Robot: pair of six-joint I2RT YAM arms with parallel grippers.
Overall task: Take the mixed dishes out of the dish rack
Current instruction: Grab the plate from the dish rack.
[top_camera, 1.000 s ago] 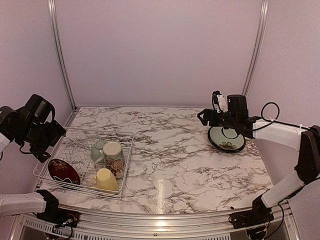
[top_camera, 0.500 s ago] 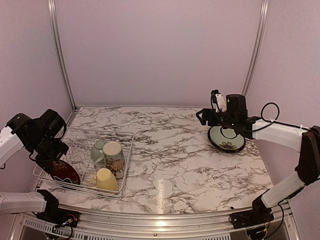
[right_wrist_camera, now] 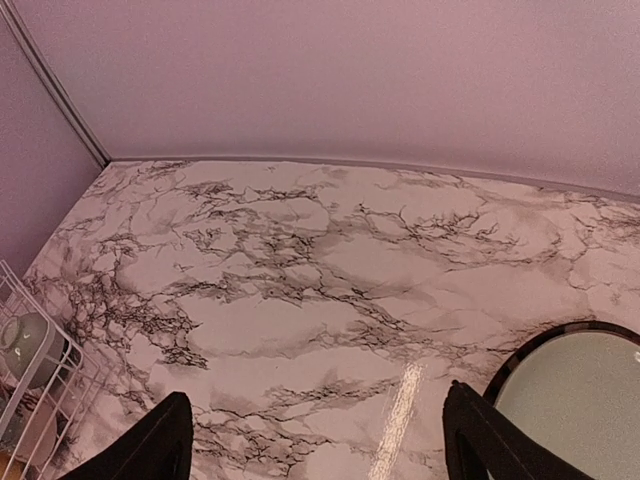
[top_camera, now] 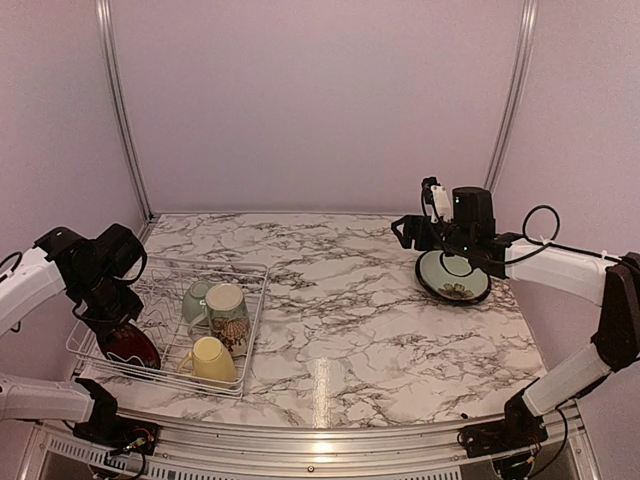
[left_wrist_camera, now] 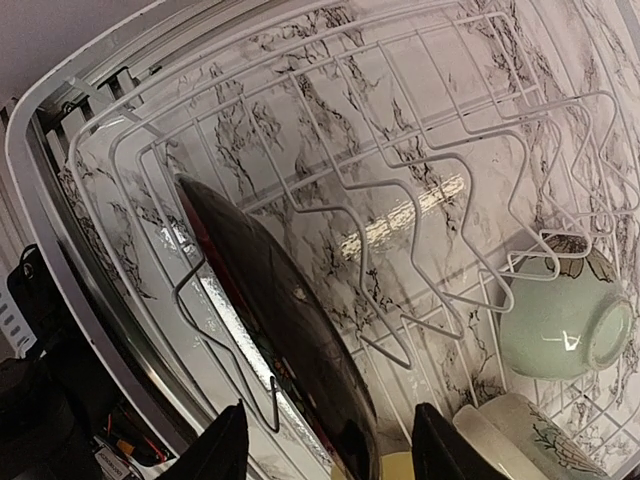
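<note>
Straddling dark red patterned plate [left_wrist_camera: 285, 320], left tool [left_wrist_camera: 335, 450]

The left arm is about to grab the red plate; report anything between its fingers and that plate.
Nothing visible lies between them. The left gripper is open, fingers lined up either side of the rim of the dark red plate. A wire prong of the dish rack stands close beside the plate and might get brushed.

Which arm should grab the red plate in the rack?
Left: the left gripper is open right over the dark red patterned plate in the white wire rack; the right gripper is far away.
</note>
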